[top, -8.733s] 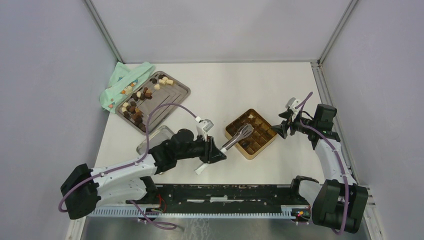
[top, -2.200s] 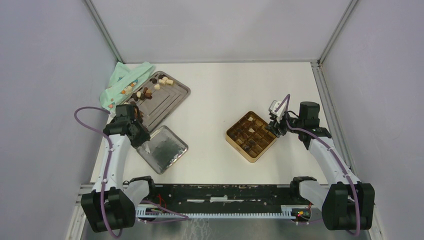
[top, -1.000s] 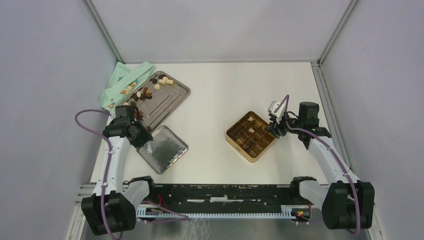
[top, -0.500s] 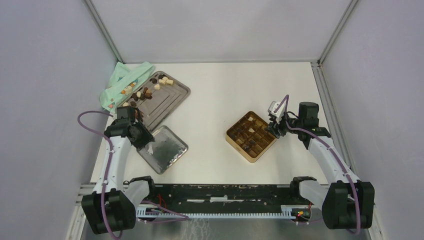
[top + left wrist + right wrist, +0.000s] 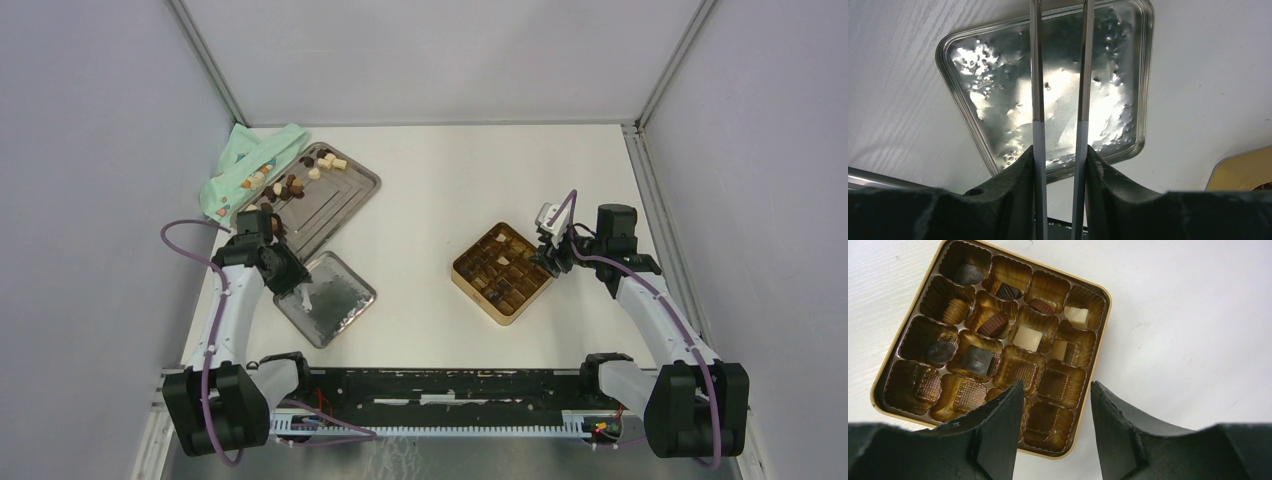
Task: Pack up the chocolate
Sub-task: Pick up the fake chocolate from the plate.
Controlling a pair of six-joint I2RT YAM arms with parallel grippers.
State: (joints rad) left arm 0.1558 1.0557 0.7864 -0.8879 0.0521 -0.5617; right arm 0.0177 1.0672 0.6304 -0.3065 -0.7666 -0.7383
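Table (image 5: 440, 170): one; seen whole only from the top camera.
Arms: two, left arm (image 5: 232, 310) and right arm (image 5: 655, 310); full length only from above.
Large tray (image 5: 340, 195): one, far left; in the top view alone.
Mint-green bag (image 5: 235, 165): one, lying against the large tray's far-left edge; top view alone.
Small tray (image 5: 340, 300): one, just beside the large tray's near corner; dimpled bare floor readable only through the left wrist camera.
Gold tin (image 5: 505, 316): one, right of centre, sixteen cells in a four-by-four grid; cells told apart only through the right wrist camera.
Tongs (image 5: 1035, 75): one pair, two steel blades side by side and apart, reaching out over the small tray; tips cut off in the wrist view.
Left gripper (image 5: 1059, 152): clenched on the tongs, above the small tray; near the large tray, well apart from the gold tin.
Right gripper (image 5: 1056, 385): released, fingers spread with nothing between, over the gold tin's near edge.
Chocolate (image 5: 1027, 337): ten pieces counted in the gold tin, dark, brown and cream-white, filling the cells beyond the right fingertips; cells nearest those fingers bare. More pieces loose on the large tray, too small to count, just beyond the left gripper.
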